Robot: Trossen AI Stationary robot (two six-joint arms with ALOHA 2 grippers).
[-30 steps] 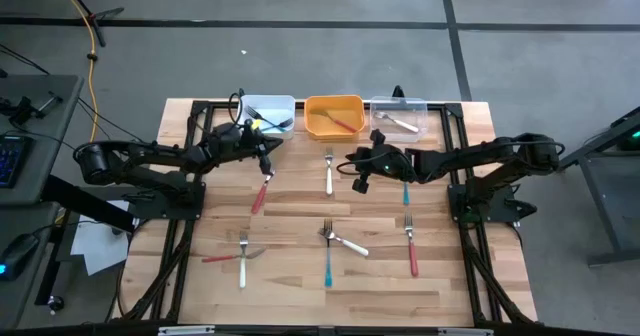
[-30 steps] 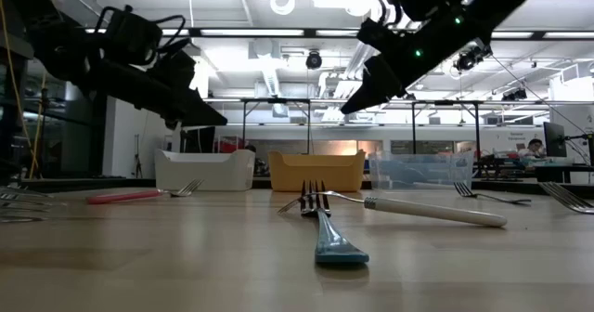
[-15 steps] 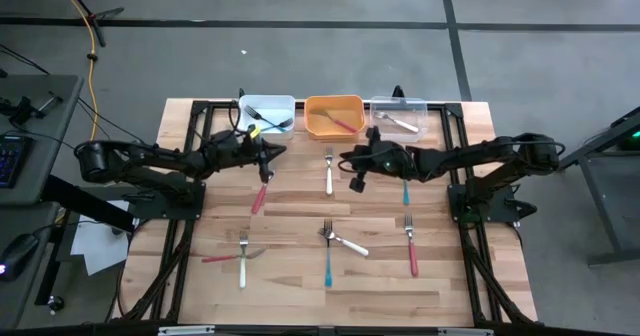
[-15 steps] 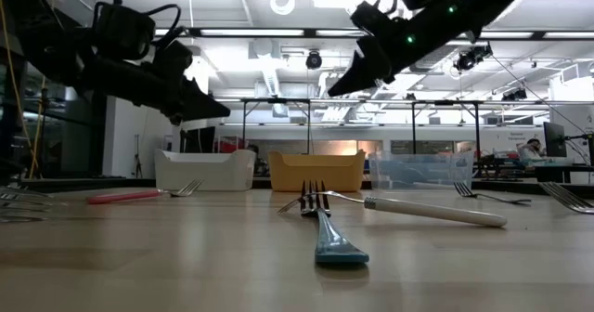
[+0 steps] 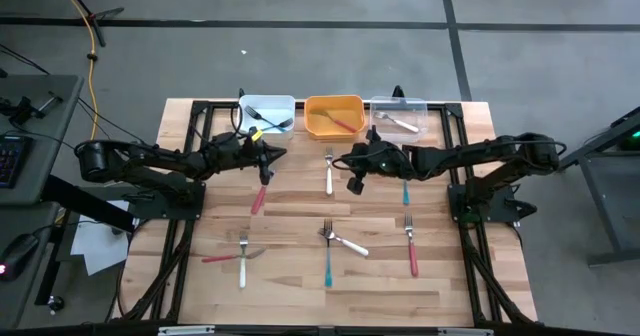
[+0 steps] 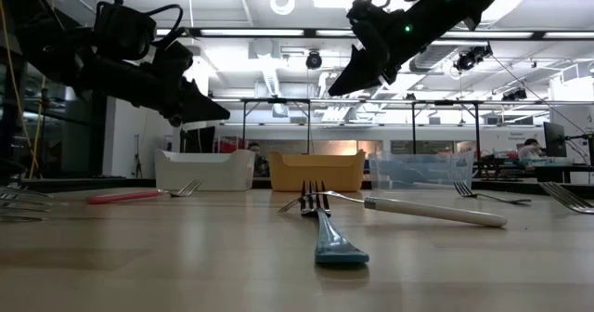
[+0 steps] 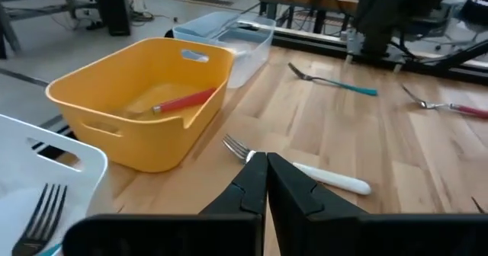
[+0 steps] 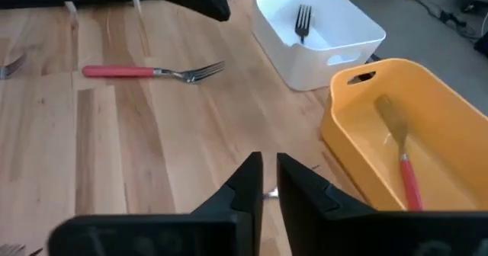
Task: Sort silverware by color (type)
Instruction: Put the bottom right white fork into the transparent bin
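Several forks lie flat on the wooden table. A white-handled fork (image 5: pixel 328 173) lies below the orange bin (image 5: pixel 333 117), a red one (image 5: pixel 259 193) to its left, a blue one (image 5: pixel 405 190) to its right. Others lie nearer: a crossed red and white pair (image 5: pixel 236 256), a crossed blue and white pair (image 5: pixel 332 247), a red one (image 5: pixel 411 248). My left gripper (image 5: pixel 272 156) (image 7: pixel 266 164) hovers shut above the red fork's tines. My right gripper (image 5: pixel 343 163) (image 8: pixel 268 172) hangs just right of the white fork, its fingers a narrow gap apart, holding nothing.
Three bins stand in a row at the far edge: a white bin (image 5: pixel 268 110) with blue-handled forks, the orange one with a red utensil (image 8: pixel 408 172), and a clear bin (image 5: pixel 398 116) with a pale fork. Bare wood lies between the fork groups.
My right gripper has moved toward the table's left edge and risen a little, coming closer to the white-handled fork. My left gripper has shifted slightly toward the near edge. No fork has moved.
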